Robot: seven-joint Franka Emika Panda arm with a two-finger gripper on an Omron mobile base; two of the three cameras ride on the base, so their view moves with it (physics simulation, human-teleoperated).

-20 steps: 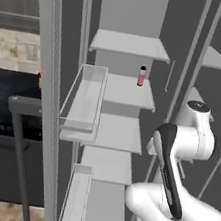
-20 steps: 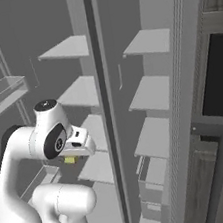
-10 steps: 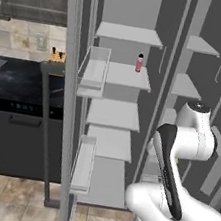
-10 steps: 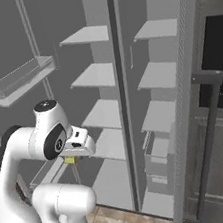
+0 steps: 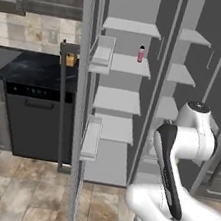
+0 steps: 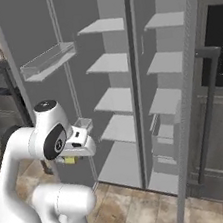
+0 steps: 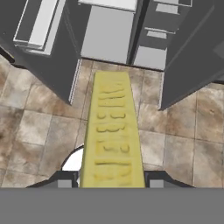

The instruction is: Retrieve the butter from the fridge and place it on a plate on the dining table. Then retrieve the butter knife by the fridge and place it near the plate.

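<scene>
Butter [image 7: 112, 131] is sitting clamped between the gripper [image 7: 112, 181] jaws, the arm standing clear of the open fridge [image 5: 118, 101]. Retrieval is judged complete; transport is beginning. Next, the base is needing to drive toward the dining table and its plate.

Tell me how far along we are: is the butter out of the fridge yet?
Done: the butter is out of the fridge, clamped in the gripper above the floor tiles. In hand: carrying it, with both fridge doors open. Left: plating it on the dining table, then fetching the butter knife.
</scene>
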